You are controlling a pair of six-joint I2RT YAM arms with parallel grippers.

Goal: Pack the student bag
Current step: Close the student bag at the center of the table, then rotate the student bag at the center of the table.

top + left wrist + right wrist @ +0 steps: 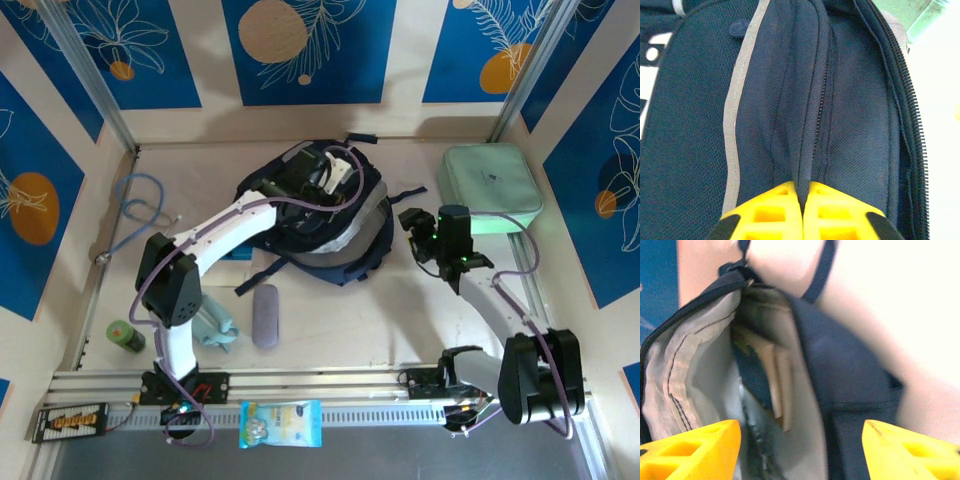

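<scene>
Left pincer (pixel 802 212) nips a fold of the student bag (pixel 690 150); keep it taut before the wide-open right pincer (pixel 801 450).

A pale table (pixel 350 320) carries a navy bag (pixel 345 262) at its centre, a black strap trailing toward the near side. A mint case (pixel 490 190) lies at the far right, well apart from a blue cable (pixel 140 205) looped at the left. Nearer the front lie a grey pouch (pixel 265 315), a green cylinder (pixel 125 336) and a pale teal object (pixel 218 330). A blue packet (pixel 280 423) rests on the near rail (pixel 380 412).
</scene>
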